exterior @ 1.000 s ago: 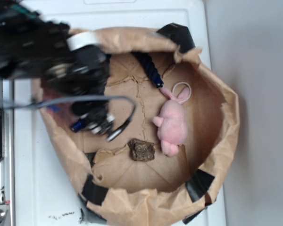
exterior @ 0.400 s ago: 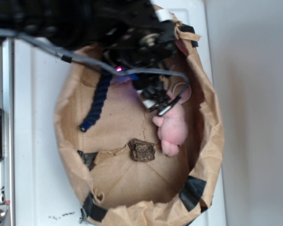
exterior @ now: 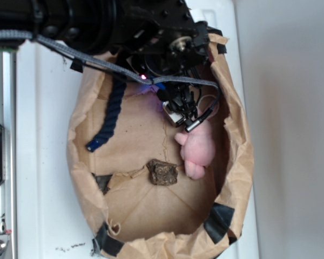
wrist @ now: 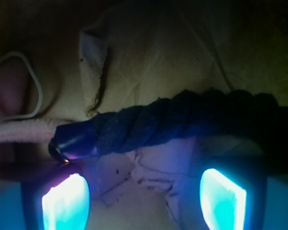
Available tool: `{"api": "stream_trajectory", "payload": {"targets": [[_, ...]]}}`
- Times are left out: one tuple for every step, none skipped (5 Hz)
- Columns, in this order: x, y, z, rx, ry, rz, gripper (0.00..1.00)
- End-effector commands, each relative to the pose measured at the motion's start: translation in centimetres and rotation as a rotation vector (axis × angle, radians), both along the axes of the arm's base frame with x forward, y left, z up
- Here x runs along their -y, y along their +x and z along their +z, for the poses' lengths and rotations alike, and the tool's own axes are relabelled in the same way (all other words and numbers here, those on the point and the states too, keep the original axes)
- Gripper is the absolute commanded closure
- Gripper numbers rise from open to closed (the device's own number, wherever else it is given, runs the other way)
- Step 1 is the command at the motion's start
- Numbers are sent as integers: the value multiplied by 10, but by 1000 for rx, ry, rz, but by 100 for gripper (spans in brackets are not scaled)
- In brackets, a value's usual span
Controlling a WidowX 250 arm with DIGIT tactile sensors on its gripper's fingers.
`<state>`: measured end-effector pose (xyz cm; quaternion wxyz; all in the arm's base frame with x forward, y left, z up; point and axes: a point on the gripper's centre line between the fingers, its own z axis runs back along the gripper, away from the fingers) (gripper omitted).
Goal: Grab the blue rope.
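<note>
- The arm (exterior: 97, 21) is black, with bulky rounded housings and some small round screws on its joints.
- A grey braided cable (exterior: 86, 59) runs along the arm, and a band of black tape holds it.
- A small pink-red light (exterior: 144, 77) glows on the wrist part.
- The gripper (exterior: 184, 116) has a white block and thin black wires near its tip.
- In the wrist view, the two fingers (wrist: 65, 201) are dark, with pads that glow bright cyan.

One thick twisted navy rope (exterior: 112, 110) lies in one crumpled brown paper bag (exterior: 86, 178). There's one pink plush bunny (exterior: 197, 148). One dark brown crumbly lump (exterior: 162, 172) too.
</note>
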<state>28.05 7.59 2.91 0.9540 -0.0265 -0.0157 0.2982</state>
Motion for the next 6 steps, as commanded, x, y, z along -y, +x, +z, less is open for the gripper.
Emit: {"api": "stream_trajectory", "payload": {"targets": [[-11, 6, 16, 54, 25, 19, 0], [-3, -4, 24, 71, 3, 39, 0], [8, -14, 37, 91, 8, 31, 0], [27, -22, 56, 89, 58, 39, 0], [32, -24, 63, 73, 91, 70, 0], [29, -36, 58, 42, 112, 107, 0]]}}
